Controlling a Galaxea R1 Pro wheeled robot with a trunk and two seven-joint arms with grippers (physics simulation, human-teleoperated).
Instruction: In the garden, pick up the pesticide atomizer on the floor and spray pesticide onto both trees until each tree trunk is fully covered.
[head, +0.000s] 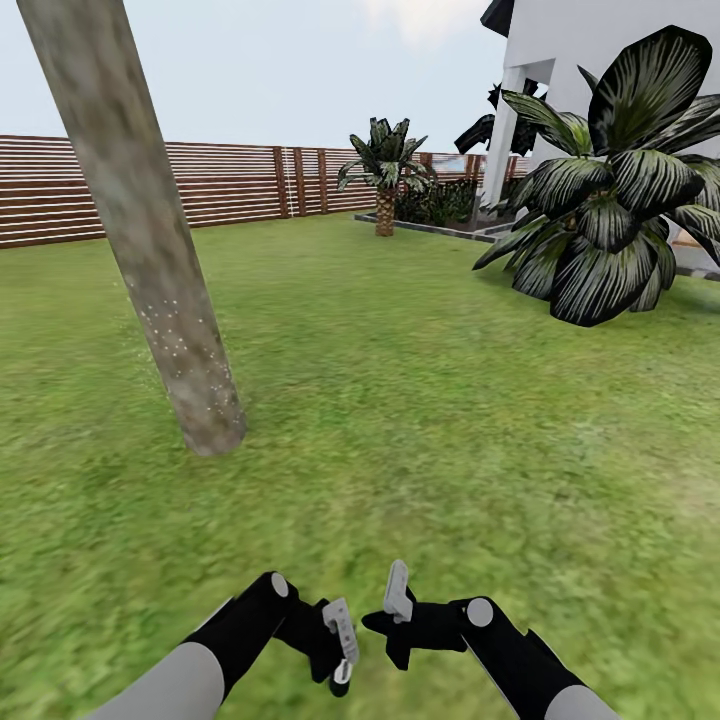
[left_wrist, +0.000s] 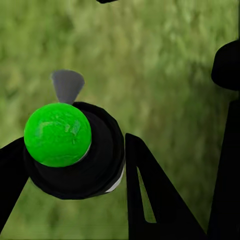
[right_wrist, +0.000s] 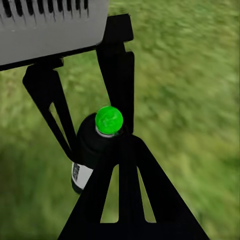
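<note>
The pesticide atomizer (left_wrist: 75, 150) is a black bottle with a bright green round cap and a small grey nozzle poking out beside it. A pale label band (right_wrist: 80, 175) wraps its lower body, but the dark marks on it are too blurred to read. The bottle sits between the two black fingers of the left gripper (left_wrist: 75, 160), whose jaws are closed against its sides, gripping it just under the cap, above the grass (left_wrist: 165, 60). In the right wrist view the same bottle (right_wrist: 92, 145) shows clamped in those fingers. The right gripper (head: 398, 600) hangs low just beside the left gripper (head: 340, 640), near the bottom of the head view; how far its jaws stand apart cannot be told. Ahead on the left, a thick mottled grey-tan tree trunk (head: 150, 240) leans up from the lawn, its lower part dotted with pale specks of pesticide (head: 185, 340). A slatted brown fence (head: 240, 185) runs behind, and a broad-leaved dark bush (head: 610, 190) stands at the right.
</note>
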